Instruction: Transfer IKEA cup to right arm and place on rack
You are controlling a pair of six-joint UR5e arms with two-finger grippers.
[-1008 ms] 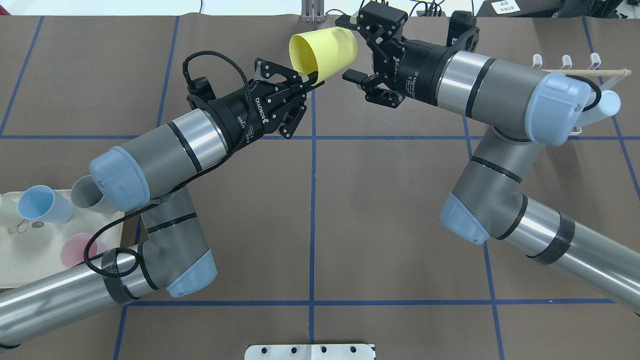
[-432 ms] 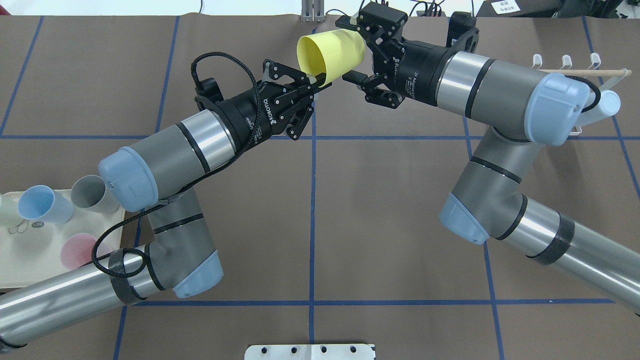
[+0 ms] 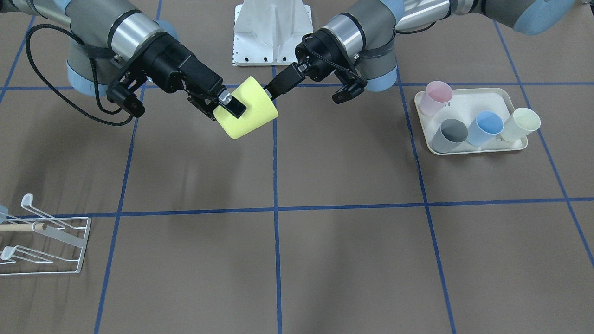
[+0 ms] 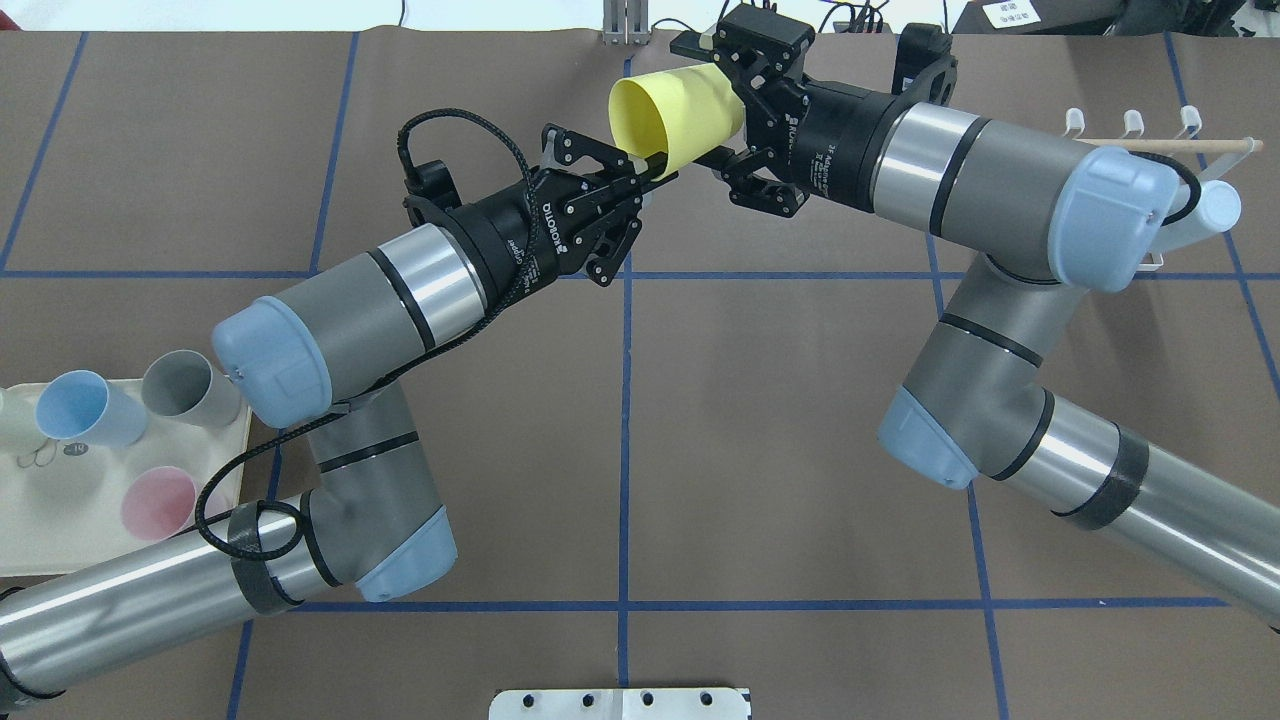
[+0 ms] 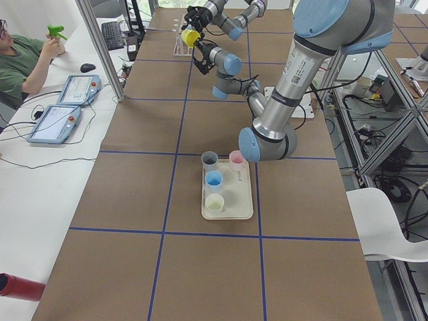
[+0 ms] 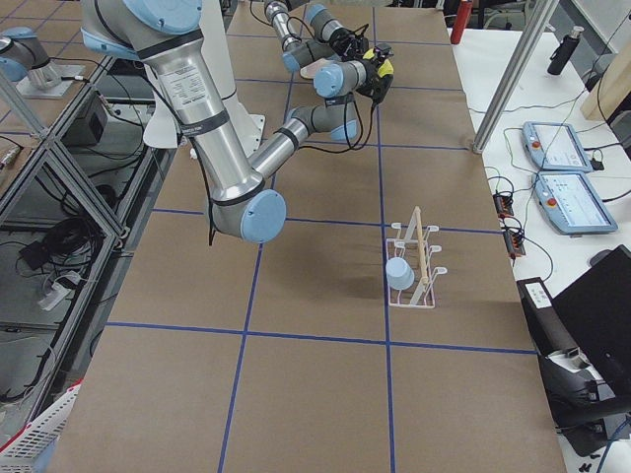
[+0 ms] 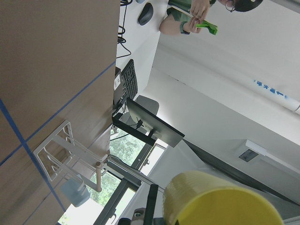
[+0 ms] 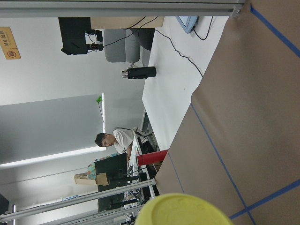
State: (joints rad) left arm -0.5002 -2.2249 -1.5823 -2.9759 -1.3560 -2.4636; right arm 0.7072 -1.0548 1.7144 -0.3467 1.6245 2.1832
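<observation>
Currently the yellow cup (image 4: 675,115) hangs in the air over the far middle of the table (image 4: 800,420), at about 12 o'clock in the overhead view; it lies on its side, mouth towards 8 o'clock and closed base towards 2 o'clock. The left hand (image 4: 645,165) is clamped on the rim at the low side of the mouth, one finger inside and one outside; the right hand (image 4: 715,105) has its jaws spread to either side of the base end, with one finger laid along the wall in the front-facing view; I judge it not yet pressing, so the cup hangs from the left hand alone.

The cup looks like thin, light plastic, stiff enough to keep its round form but smooth and tapered; a squeeze near the narrow base may let it slide out towards the base; a hold across the wall a little up from the base seems safer, firm but not crushing. The open mouth must be left free, since it has to go over a prong.

The rack (image 6: 419,258) stands at about 2 o'clock, well apart from the hands, and carries a blue cup (image 6: 398,273); the tray (image 3: 468,89), at about 8 o'clock, holds four more cups.
</observation>
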